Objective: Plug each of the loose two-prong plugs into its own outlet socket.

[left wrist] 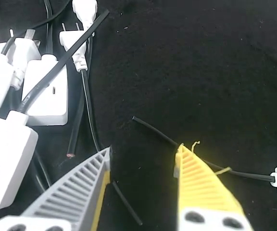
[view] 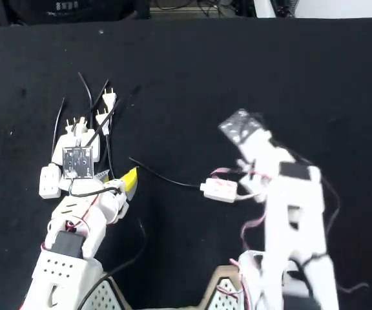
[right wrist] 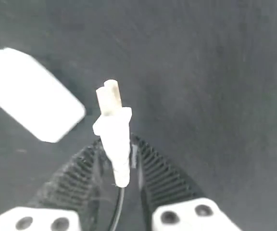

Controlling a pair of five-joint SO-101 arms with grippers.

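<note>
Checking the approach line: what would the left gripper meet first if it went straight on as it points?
Probably the thin black cable lying across just ahead of the open left gripper; depth is unclear.

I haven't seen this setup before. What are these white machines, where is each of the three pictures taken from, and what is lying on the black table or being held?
These are two small robot arms side by side at a black table. The high view looks down from a fixed camera. The other two pictures come from a camera on each arm's wrist, looking past its gripper. The left gripper, with one grey finger and one yellow, is open and holds nothing; a black cord lies by its yellow finger. Nearby lie white outlet sockets and loose two-prong plugs. The right gripper is shut on a white two-prong plug, prongs free, near a blurred white block.
</note>
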